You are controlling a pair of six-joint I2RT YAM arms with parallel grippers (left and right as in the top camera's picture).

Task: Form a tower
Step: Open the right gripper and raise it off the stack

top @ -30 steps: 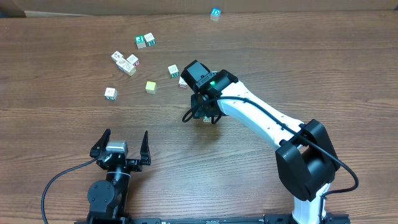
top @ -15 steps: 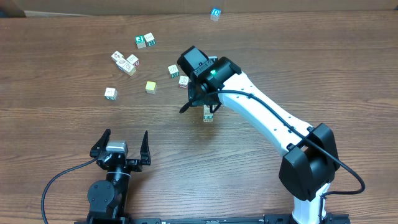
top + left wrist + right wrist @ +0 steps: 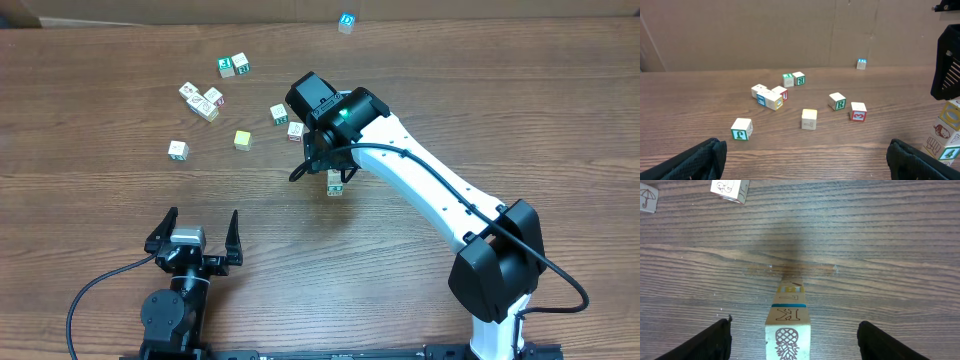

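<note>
Right wrist view: right gripper point(image 3: 796, 341) spread wide, nothing held, fingertips point(image 3: 715, 339) well clear on either side. Btwn them, seen from above: tower point(image 3: 788, 330), upright, pineapple pic on top face, "K" on the side just below, blue-edged and yellowish cubes lower down, base on table point(image 3: 880, 240). No contact btwn fingers and tower. Top-left corner: line-drawing cube point(image 3: 730, 188) and umbrella cube point(image 3: 647, 199), loose.

Overhead: right arm in from bottom-right, wrist over tower, which shows just below the gripper, mid-table. Up-left of it, scattered: red-marked cube point(image 3: 295, 130), green-letter cube point(image 3: 279, 114), yellow cube point(image 3: 242, 140), lone cube point(image 3: 178, 150), cluster point(image 3: 203, 100), pair point(image 3: 233, 66). Far back, well apart: blue cube point(image 3: 346, 21).

Left gripper point(image 3: 195, 232) near front edge, jaws apart, empty, well away from all cubes.

Left wrist: tower at right edge, three cubes visible, slightly staggered, dark gripper body just above.
</note>
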